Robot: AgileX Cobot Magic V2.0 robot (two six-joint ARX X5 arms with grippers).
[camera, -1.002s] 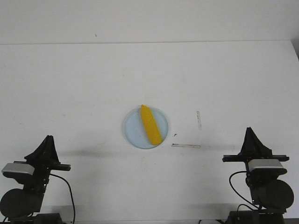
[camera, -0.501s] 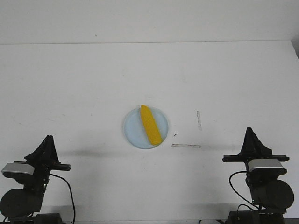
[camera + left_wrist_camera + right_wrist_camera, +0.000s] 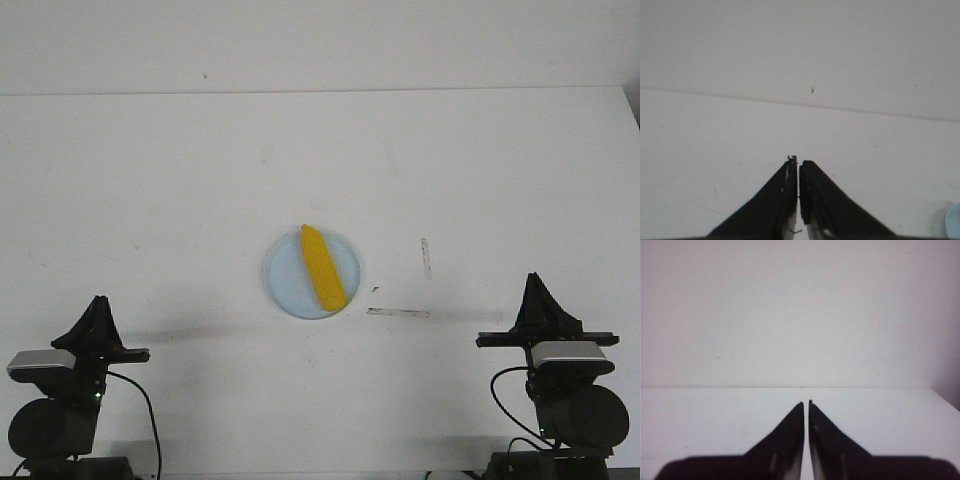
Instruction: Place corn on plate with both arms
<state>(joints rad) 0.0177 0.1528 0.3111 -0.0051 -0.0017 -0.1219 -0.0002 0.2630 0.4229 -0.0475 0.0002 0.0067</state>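
The yellow corn (image 3: 322, 265) lies diagonally on the pale blue plate (image 3: 285, 281) at the middle of the white table, its pointed end toward the far side. My left gripper (image 3: 98, 304) is shut and empty at the near left edge, far from the plate; in the left wrist view its tips (image 3: 798, 161) point over bare table, with a sliver of the plate (image 3: 954, 223) at the frame's edge. My right gripper (image 3: 535, 280) is shut and empty at the near right edge; in the right wrist view its tips (image 3: 806, 402) point over bare table.
Two thin grey marks (image 3: 398, 312) lie on the table to the right of the plate. The table's far edge meets a white wall (image 3: 320, 45). A small dark speck (image 3: 813, 90) is on the wall.
The left arm has sunk slightly lower at the near left edge. The corn, plate and right arm have not moved.
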